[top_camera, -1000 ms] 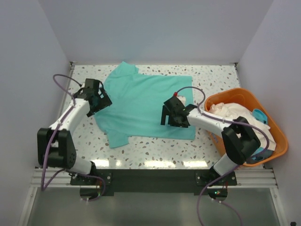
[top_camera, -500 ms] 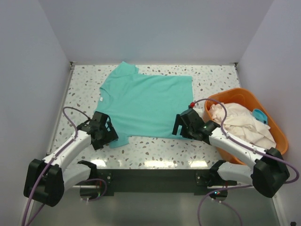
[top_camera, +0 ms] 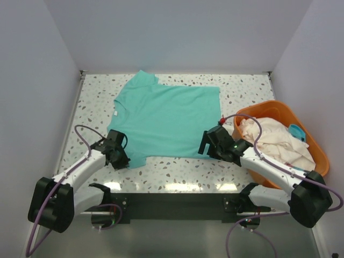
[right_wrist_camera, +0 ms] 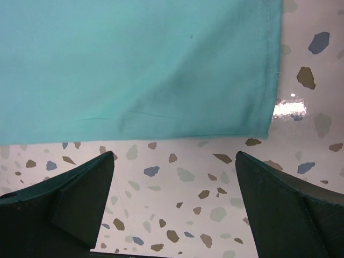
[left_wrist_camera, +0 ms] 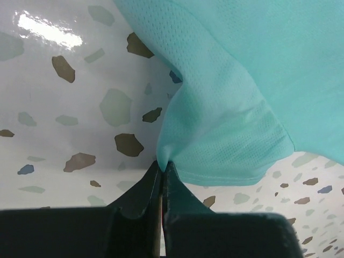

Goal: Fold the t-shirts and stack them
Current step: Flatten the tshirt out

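A teal t-shirt (top_camera: 166, 118) lies spread flat on the speckled table, collar to the left. My left gripper (top_camera: 121, 159) sits at its near left sleeve; the wrist view shows the jaws shut on a pinch of the sleeve's edge (left_wrist_camera: 162, 160), the sleeve (left_wrist_camera: 226, 134) bunched just beyond. My right gripper (top_camera: 207, 144) stands open over bare table just short of the shirt's near right corner (right_wrist_camera: 258, 121), with nothing between its fingers (right_wrist_camera: 86, 188). More t-shirts, cream-white (top_camera: 274, 140) on top and a bit of light blue (top_camera: 296, 131), lie heaped in the basket.
An orange oval basket (top_camera: 317, 161) stands at the right edge of the table, close behind my right arm. White walls close the table in at the left, back and right. The table's near edge runs just in front of both grippers.
My left gripper has come down from the shirt's left side to the near sleeve and shut on its edge. My right gripper moved from over the shirt to its near right corner, still open.
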Available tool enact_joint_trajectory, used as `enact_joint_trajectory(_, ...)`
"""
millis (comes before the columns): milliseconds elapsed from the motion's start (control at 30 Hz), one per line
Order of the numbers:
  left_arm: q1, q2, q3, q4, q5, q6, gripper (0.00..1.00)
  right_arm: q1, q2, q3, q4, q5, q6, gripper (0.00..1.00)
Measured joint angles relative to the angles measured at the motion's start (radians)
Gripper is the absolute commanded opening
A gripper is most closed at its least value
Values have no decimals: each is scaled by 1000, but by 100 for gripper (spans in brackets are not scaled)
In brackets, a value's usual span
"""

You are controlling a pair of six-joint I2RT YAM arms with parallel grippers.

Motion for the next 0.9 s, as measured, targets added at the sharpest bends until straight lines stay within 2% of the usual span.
enact_joint_trajectory(200,0,-85,-4,-68,10,0,0,35,-5,-5,-76,71,69,99)
enact_joint_trajectory(333,-1,-172,-4,-113,32,0,0,51,-54,-69,-92,119,163,99)
enact_joint_trajectory(433,-1,-173,-4,-137,53,0,0,51,-85,-126,-87,145,223,97)
enact_joint_trajectory(633,-2,-171,-4,-166,68,0,0,60,-68,-151,-39,181,264,89)
enact_joint_trajectory(733,-2,-172,-4,-172,68,0,0,60,-29,-152,10,197,275,81)
enact_joint_trajectory(900,-2,-174,-4,-187,68,0,0,59,19,-170,63,201,301,74)
